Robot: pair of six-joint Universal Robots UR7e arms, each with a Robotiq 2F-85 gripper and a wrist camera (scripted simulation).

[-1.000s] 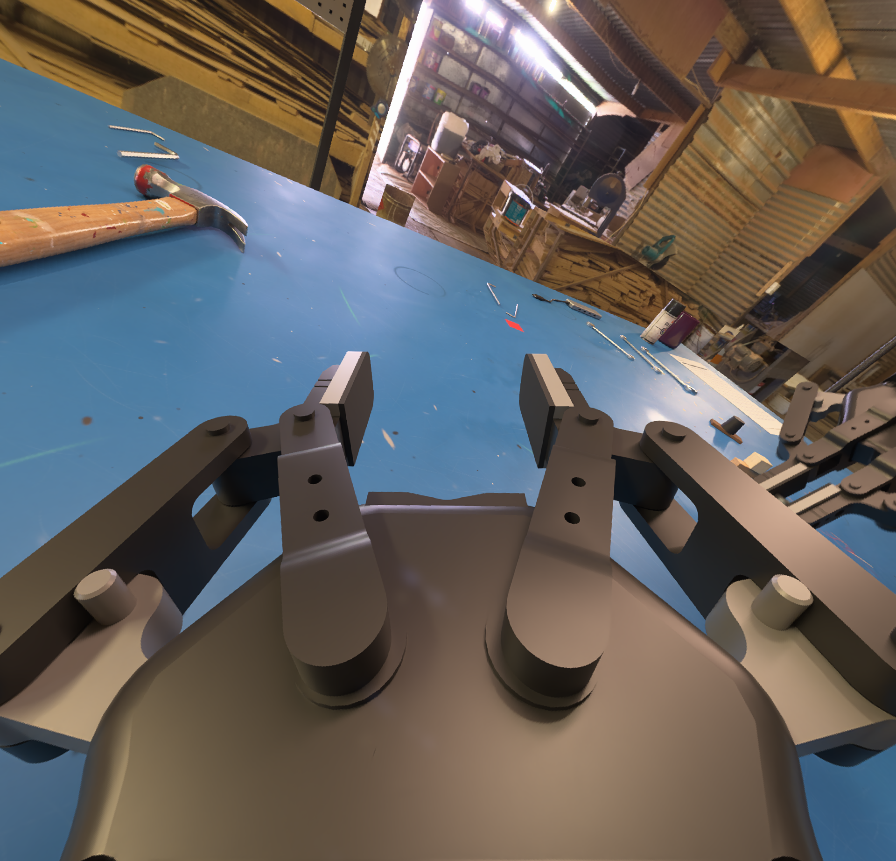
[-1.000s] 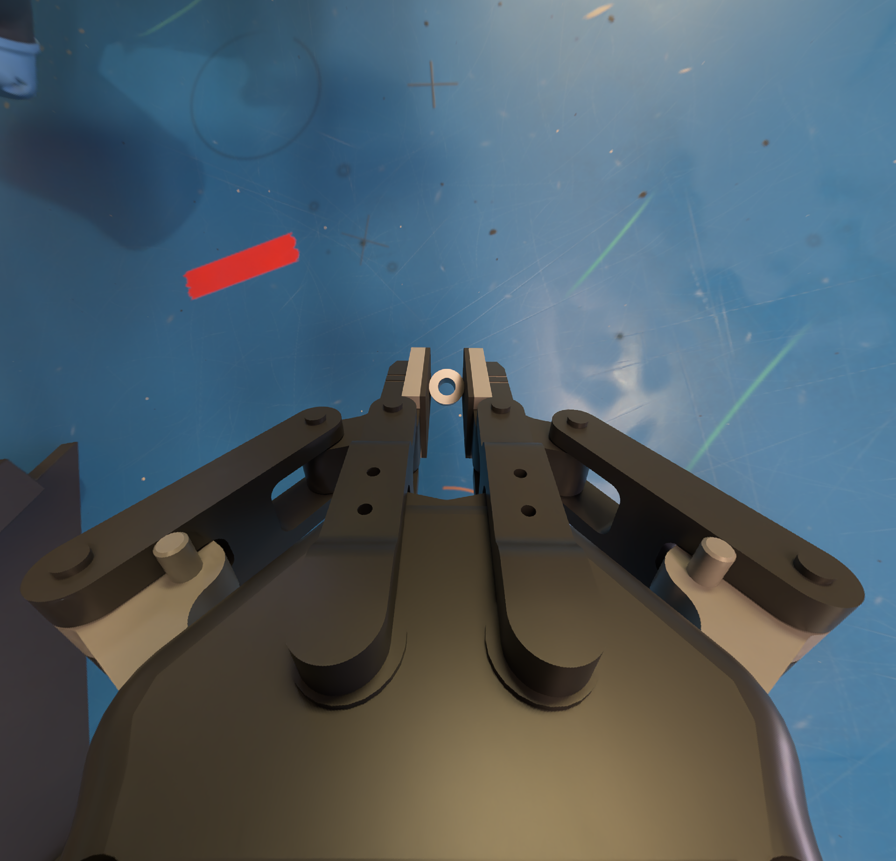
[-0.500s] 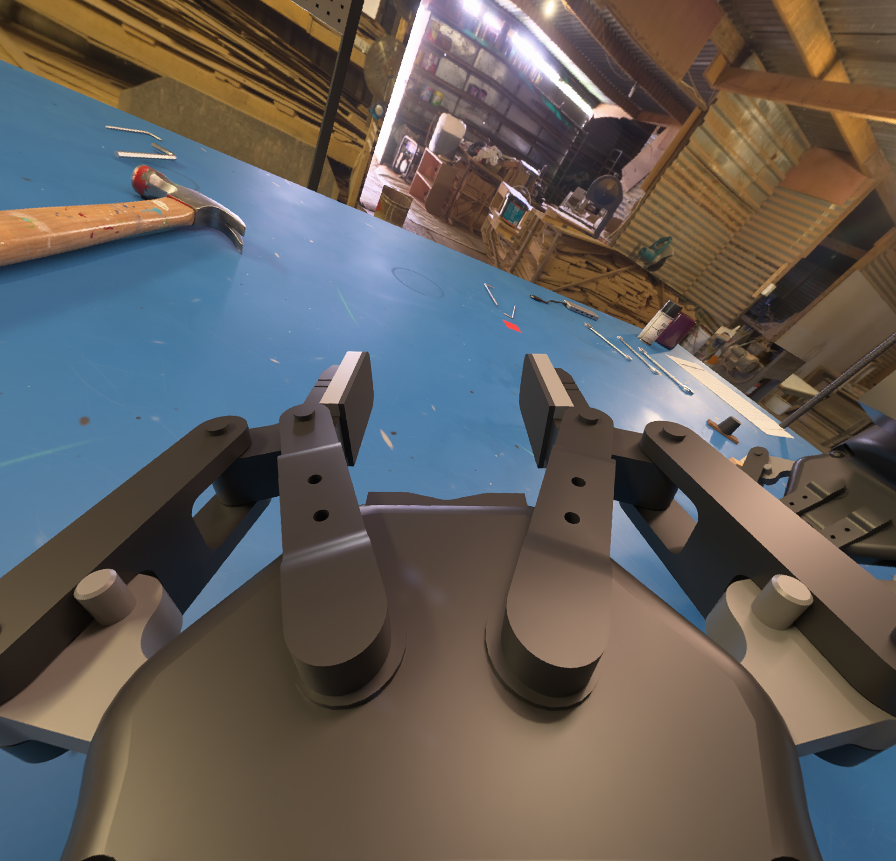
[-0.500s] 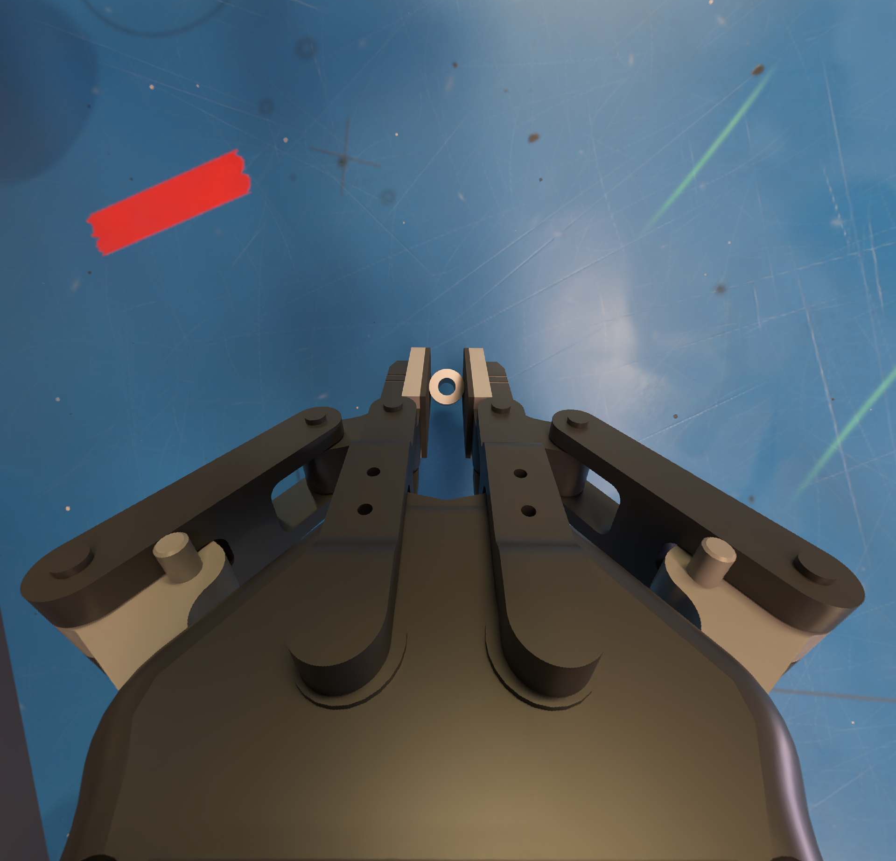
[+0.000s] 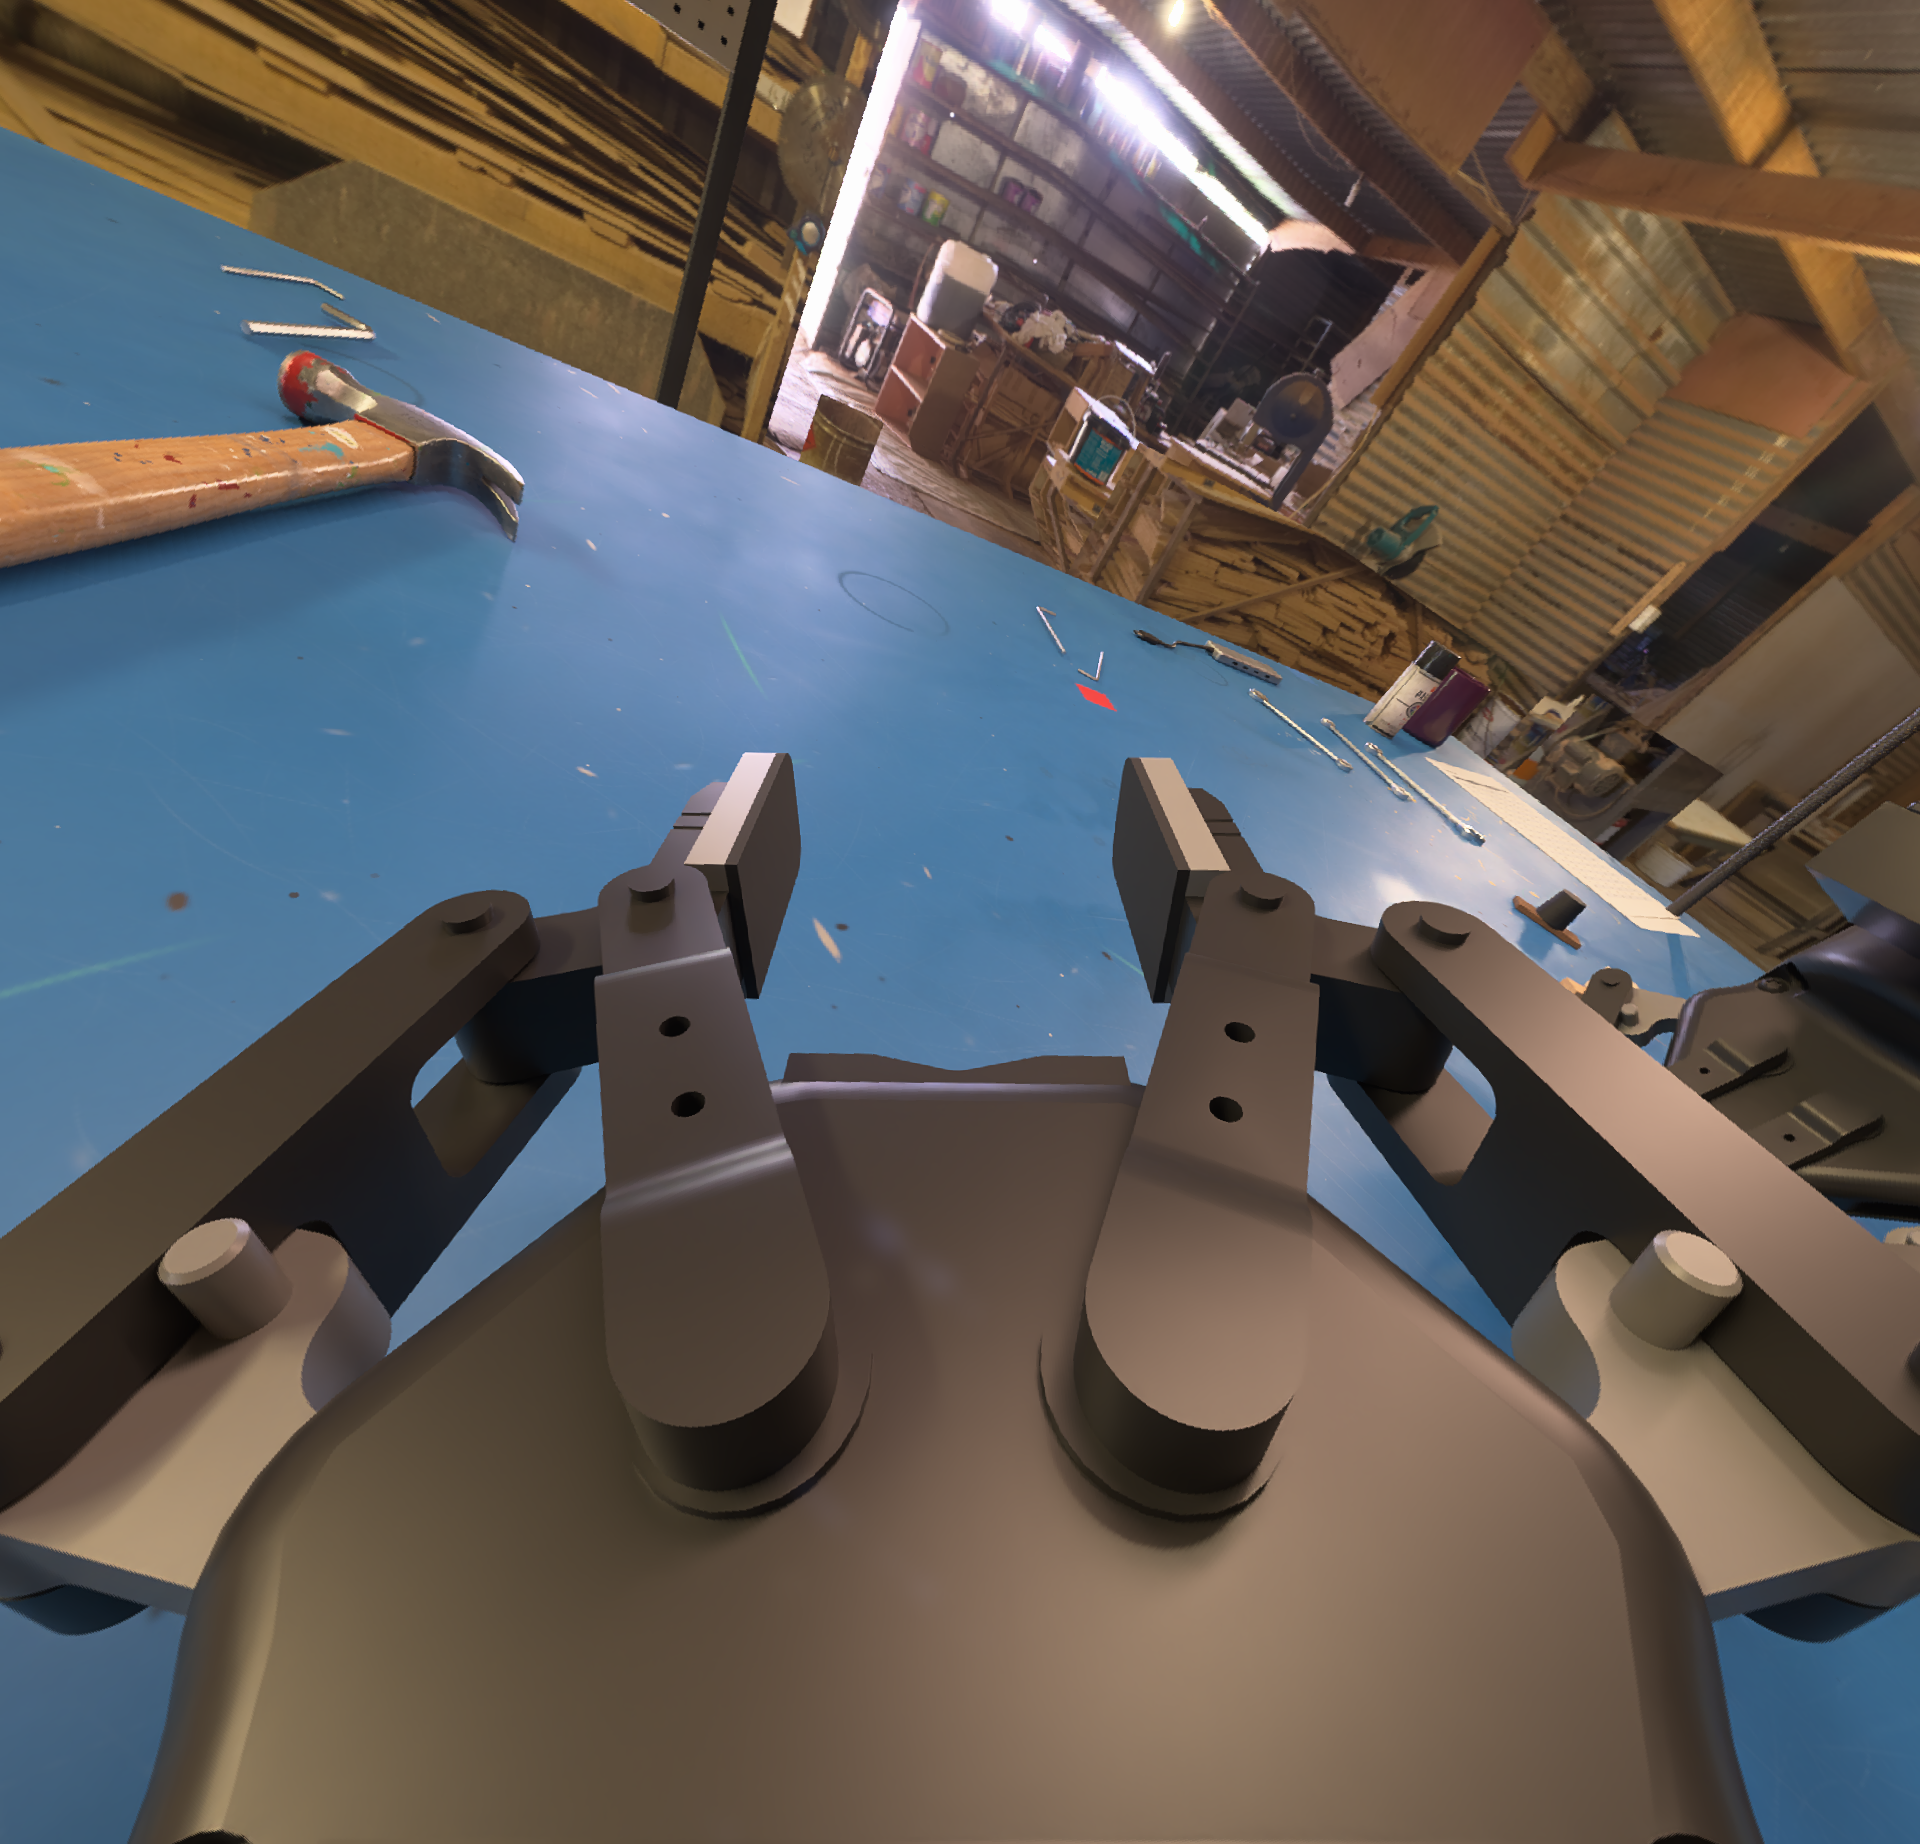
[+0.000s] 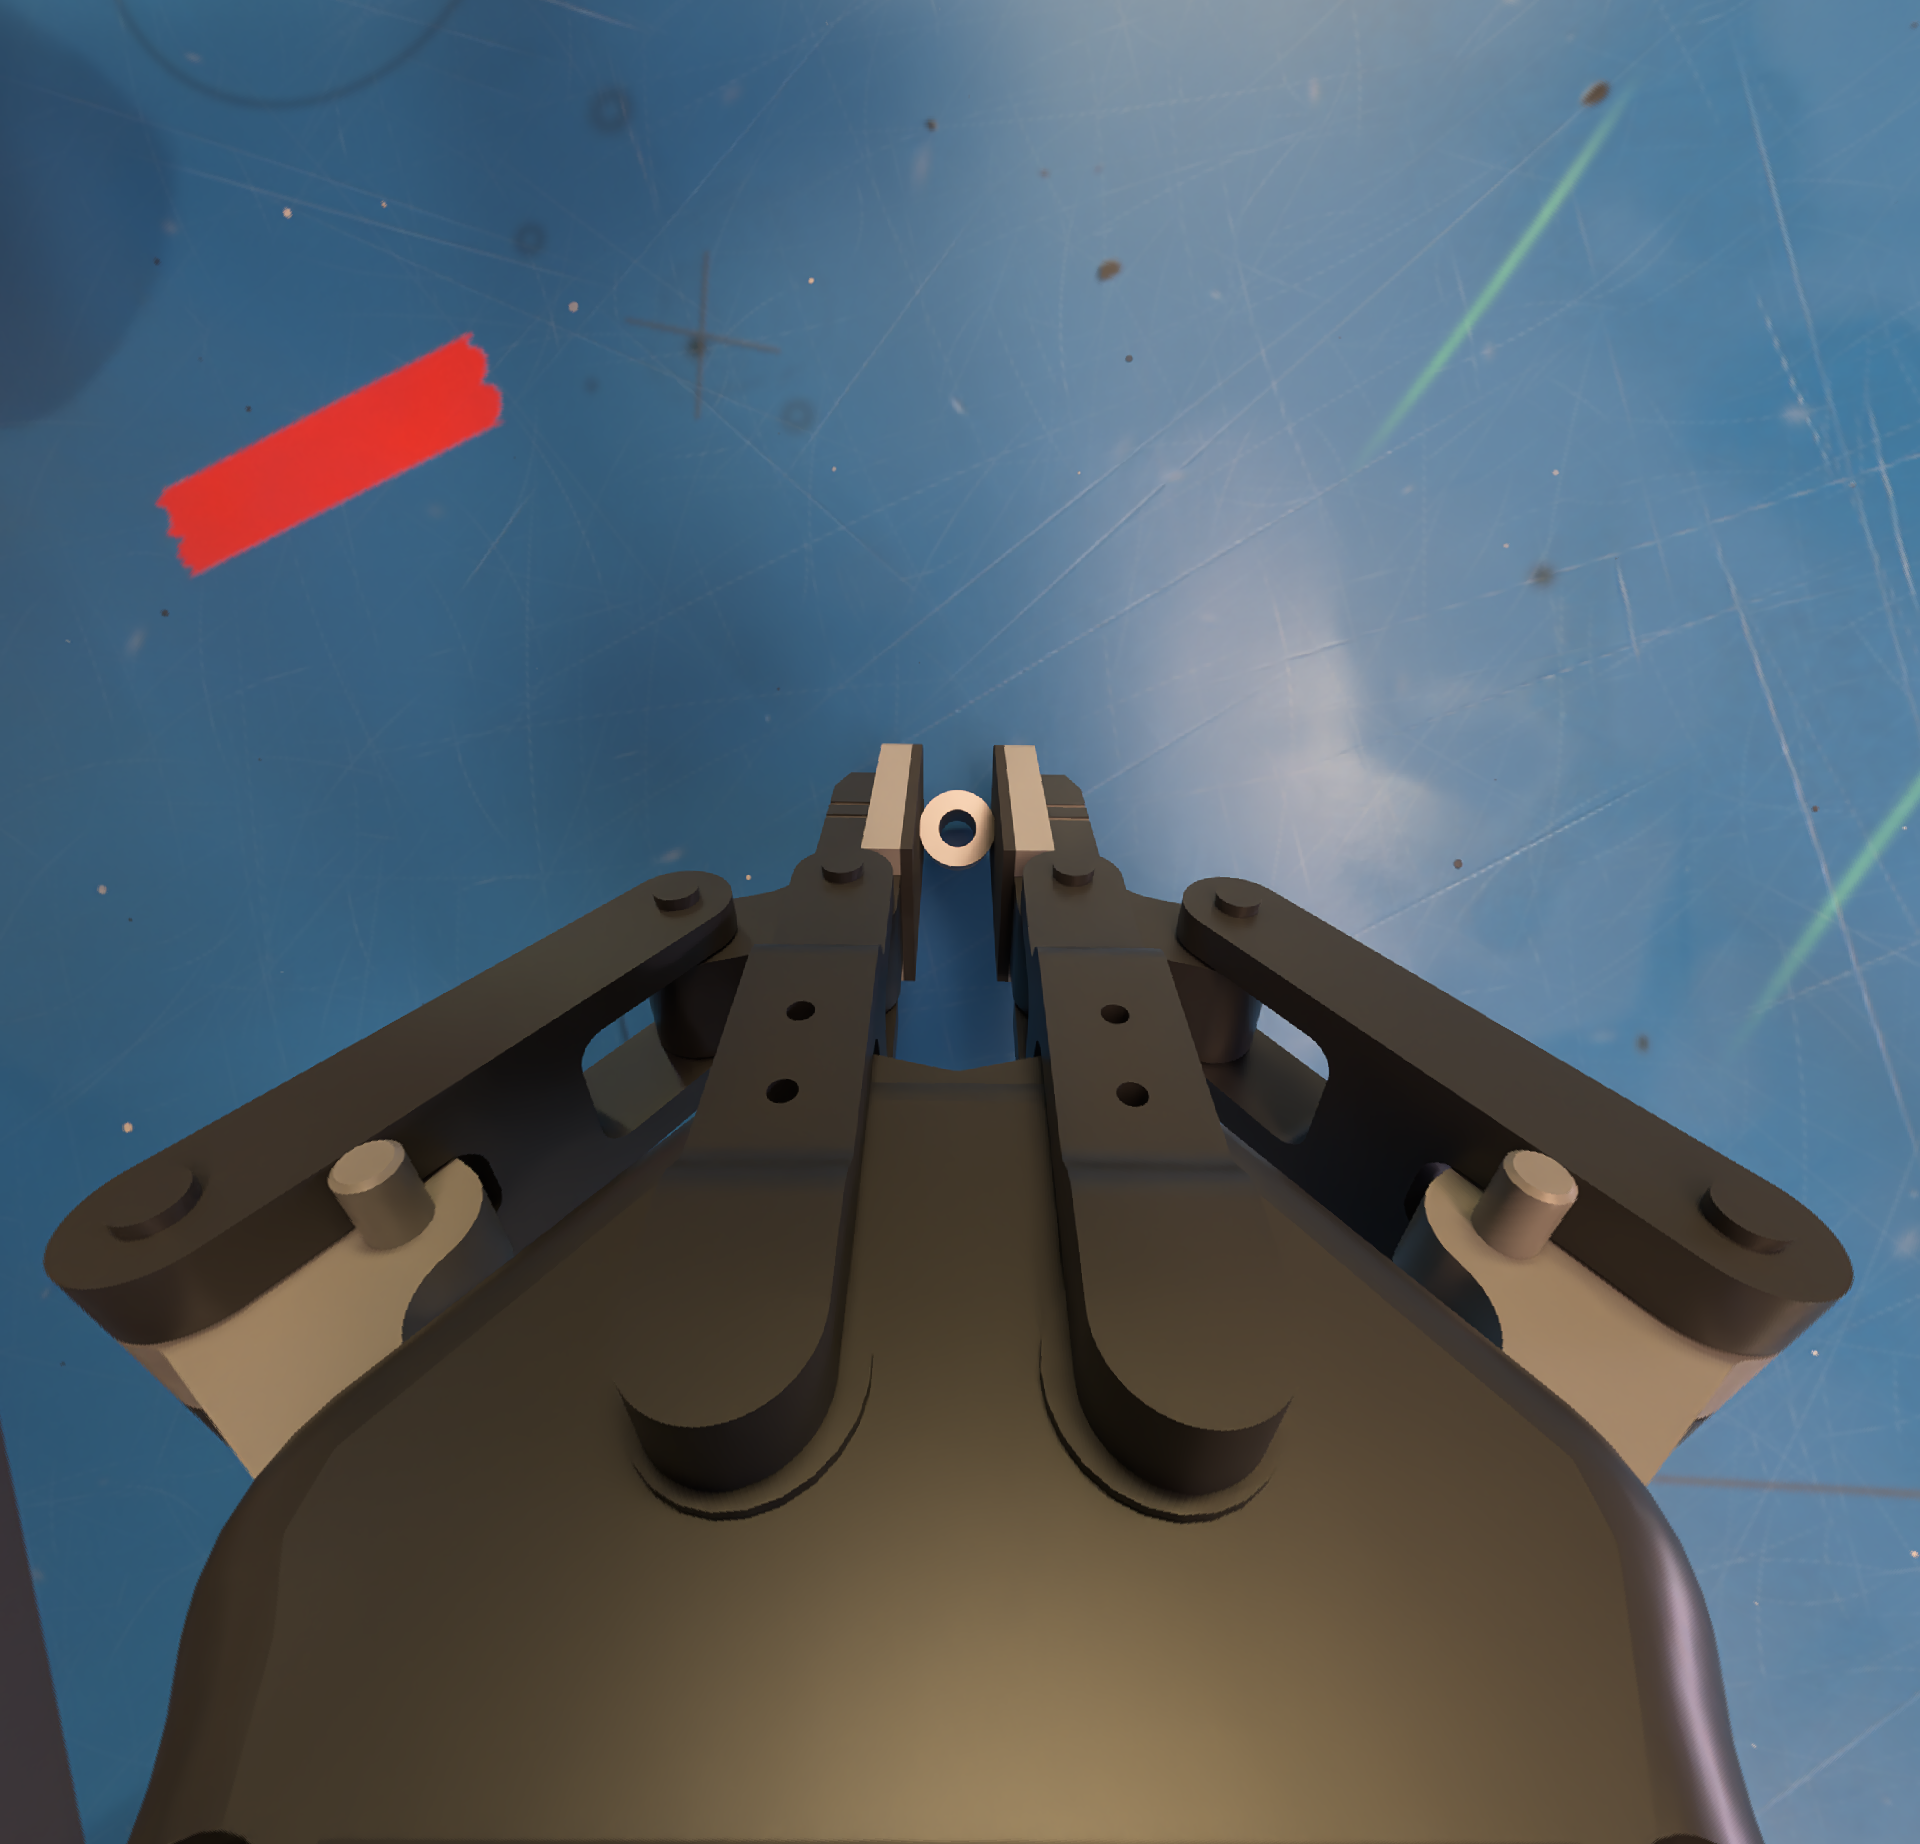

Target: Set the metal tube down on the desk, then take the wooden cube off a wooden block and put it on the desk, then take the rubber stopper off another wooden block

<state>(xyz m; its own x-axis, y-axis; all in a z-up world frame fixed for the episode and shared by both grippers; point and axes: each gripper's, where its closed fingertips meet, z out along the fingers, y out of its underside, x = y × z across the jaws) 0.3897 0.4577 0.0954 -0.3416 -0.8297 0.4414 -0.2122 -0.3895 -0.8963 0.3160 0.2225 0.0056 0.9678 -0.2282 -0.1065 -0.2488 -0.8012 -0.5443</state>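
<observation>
My right gripper (image 6: 957, 792) points straight down at the blue desk (image 6: 1247, 444) and is shut on the metal tube (image 6: 957, 828), seen end-on as a small pale ring between the pads. My left gripper (image 5: 956, 849) is open and empty, held low over the desk (image 5: 520, 755). In the left wrist view a black rubber stopper (image 5: 1558, 906) stands on a thin wooden block (image 5: 1546, 924) at the far right. Part of the right gripper (image 5: 1787, 1088) shows at the right edge. The wooden cube is hidden.
A hammer (image 5: 260, 475) with a wooden handle lies at the far left. Several metal keys and wrenches (image 5: 1361, 755) lie near the desk's far edge, with a white sheet (image 5: 1558, 838). A strip of red tape (image 6: 332, 454) is stuck on the desk.
The right gripper, still shut on the tube, has come lower over the desk; the red tape looks larger and has shifted. In the left wrist view the right arm has moved downwards. The left gripper is still.
</observation>
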